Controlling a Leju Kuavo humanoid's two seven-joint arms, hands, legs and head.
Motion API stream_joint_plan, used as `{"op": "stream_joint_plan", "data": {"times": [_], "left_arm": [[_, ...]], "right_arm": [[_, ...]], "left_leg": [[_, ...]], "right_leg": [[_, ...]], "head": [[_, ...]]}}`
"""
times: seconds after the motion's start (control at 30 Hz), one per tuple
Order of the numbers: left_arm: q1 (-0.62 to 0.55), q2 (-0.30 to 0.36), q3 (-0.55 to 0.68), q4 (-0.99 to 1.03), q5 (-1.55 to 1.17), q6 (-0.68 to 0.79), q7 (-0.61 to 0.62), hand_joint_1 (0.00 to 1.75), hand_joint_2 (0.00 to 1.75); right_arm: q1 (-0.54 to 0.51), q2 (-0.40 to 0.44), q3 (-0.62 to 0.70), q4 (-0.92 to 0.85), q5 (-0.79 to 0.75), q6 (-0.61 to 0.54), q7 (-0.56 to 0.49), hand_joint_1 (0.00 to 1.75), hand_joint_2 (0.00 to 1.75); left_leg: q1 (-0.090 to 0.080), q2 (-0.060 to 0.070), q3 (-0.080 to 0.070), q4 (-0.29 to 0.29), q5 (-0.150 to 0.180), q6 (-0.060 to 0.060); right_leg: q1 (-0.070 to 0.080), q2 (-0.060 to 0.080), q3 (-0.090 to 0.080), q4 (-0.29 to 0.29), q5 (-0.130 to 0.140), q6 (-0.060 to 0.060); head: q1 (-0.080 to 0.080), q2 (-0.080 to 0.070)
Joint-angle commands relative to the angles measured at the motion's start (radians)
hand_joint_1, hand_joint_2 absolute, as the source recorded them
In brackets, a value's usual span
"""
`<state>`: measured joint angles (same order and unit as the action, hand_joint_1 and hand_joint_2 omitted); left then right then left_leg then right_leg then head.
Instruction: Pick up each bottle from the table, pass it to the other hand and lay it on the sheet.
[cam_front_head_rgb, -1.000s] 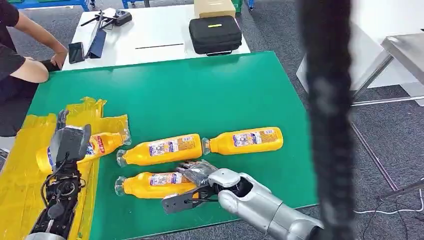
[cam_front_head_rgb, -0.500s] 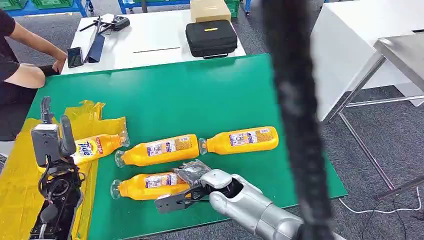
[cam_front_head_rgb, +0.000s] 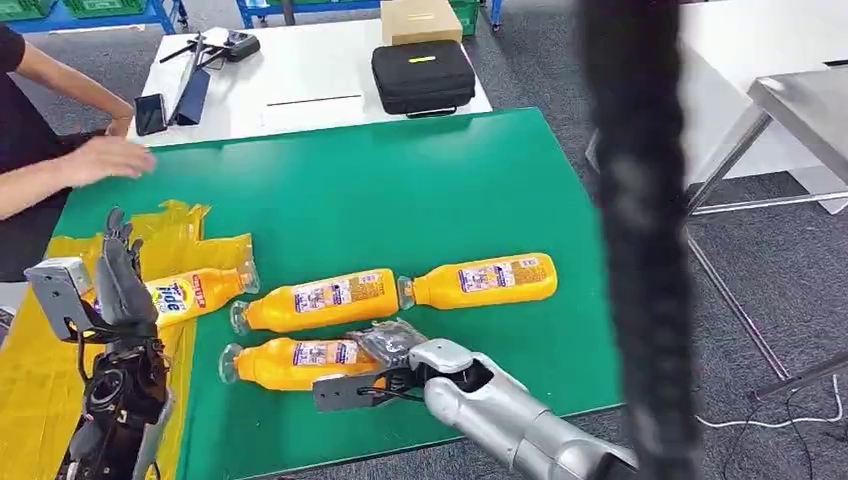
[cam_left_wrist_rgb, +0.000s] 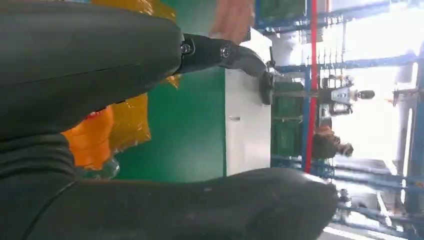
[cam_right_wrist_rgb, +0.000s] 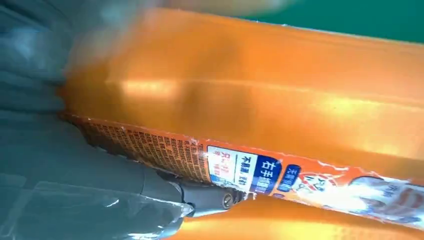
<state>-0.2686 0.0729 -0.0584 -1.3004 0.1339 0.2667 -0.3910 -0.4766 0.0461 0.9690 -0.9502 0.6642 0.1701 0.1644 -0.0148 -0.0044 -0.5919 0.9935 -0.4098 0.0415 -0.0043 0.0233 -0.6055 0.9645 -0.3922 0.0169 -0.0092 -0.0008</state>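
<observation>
Your target, the nearest orange bottle (cam_front_head_rgb: 300, 361), lies low and centre on the green table (cam_front_head_rgb: 400, 190), smooth, rigid, likely slippery. Your right hand (cam_front_head_rgb: 385, 360) wraps its base end; grip firmly there. Your left hand (cam_front_head_rgb: 118, 275) stands spread over the yellow sheet (cam_front_head_rgb: 40, 370).

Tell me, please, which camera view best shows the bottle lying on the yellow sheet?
The head view: the bottle on the sheet lies partly hidden behind the left hand, its Tide label readable. The left wrist view catches an orange sliver behind the hand.
</observation>
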Motion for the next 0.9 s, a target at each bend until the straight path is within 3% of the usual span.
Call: {"op": "stream_joint_plan", "data": {"times": [0.03, 0.2, 0.23, 0.33, 0.43, 0.6, 0.9], "left_arm": [[-0.002, -0.014, 0.026, 0.002, 0.019, -0.006, 0.007, 0.0, 0.0], [0.046, 0.023, 0.096, -0.012, 0.086, -0.002, -0.008, 0.0, 0.0], [0.067, 0.034, 0.117, -0.019, 0.102, -0.008, -0.015, 0.0, 1.75], [0.109, 0.037, 0.167, -0.043, 0.115, -0.007, -0.026, 0.0, 1.75], [0.109, 0.038, 0.185, -0.047, 0.114, 0.0, -0.035, 0.0, 1.75], [0.13, 0.007, 0.201, -0.093, 0.103, 0.004, -0.032, 0.0, 1.75], [0.127, -0.004, 0.202, -0.105, 0.099, 0.005, -0.023, 0.0, 1.75]], "right_arm": [[0.068, -0.042, -0.062, -0.01, -0.058, 0.019, -0.024, 1.75, 1.75], [0.095, -0.147, -0.23, -0.249, -0.294, 0.026, -0.128, 1.75, 1.75], [0.106, -0.182, -0.275, -0.314, -0.346, 0.024, -0.152, 1.75, 1.75], [0.149, -0.257, -0.375, -0.454, -0.417, 0.0, -0.191, 1.75, 1.75], [0.194, -0.281, -0.443, -0.556, -0.427, -0.016, -0.201, 1.75, 1.75], [0.265, -0.247, -0.502, -0.646, -0.398, -0.052, -0.226, 1.75, 1.75], [0.247, -0.215, -0.522, -0.646, -0.397, -0.07, -0.24, 1.75, 1.75]], "left_leg": [[0.002, -0.004, 0.001, 0.0, -0.001, -0.003], [0.001, -0.003, -0.001, 0.0, -0.001, -0.003], [0.001, -0.003, -0.001, 0.001, -0.001, -0.003], [0.0, -0.002, -0.004, 0.002, -0.002, -0.003], [0.0, -0.004, -0.009, 0.003, -0.002, -0.002], [0.001, -0.008, -0.009, 0.002, -0.002, -0.002], [0.0, -0.005, -0.015, 0.001, 0.0, 0.0]], "right_leg": [[0.002, -0.006, 0.003, -0.001, -0.002, 0.0], [0.001, -0.004, 0.002, -0.001, -0.001, 0.0], [0.001, -0.005, 0.002, -0.001, -0.002, 0.0], [0.0, -0.004, -0.001, 0.001, -0.003, 0.001], [0.0, -0.005, -0.005, 0.002, -0.003, 0.001], [0.001, -0.008, -0.004, 0.001, -0.004, 0.001], [0.0, -0.005, -0.011, 0.0, 0.0, 0.001]], "head": [[0.0, 0.0], [0.0, 0.0], [0.0, 0.0], [0.0, 0.0], [0.0, 0.0], [0.0, 0.0], [0.0, 0.0]]}}
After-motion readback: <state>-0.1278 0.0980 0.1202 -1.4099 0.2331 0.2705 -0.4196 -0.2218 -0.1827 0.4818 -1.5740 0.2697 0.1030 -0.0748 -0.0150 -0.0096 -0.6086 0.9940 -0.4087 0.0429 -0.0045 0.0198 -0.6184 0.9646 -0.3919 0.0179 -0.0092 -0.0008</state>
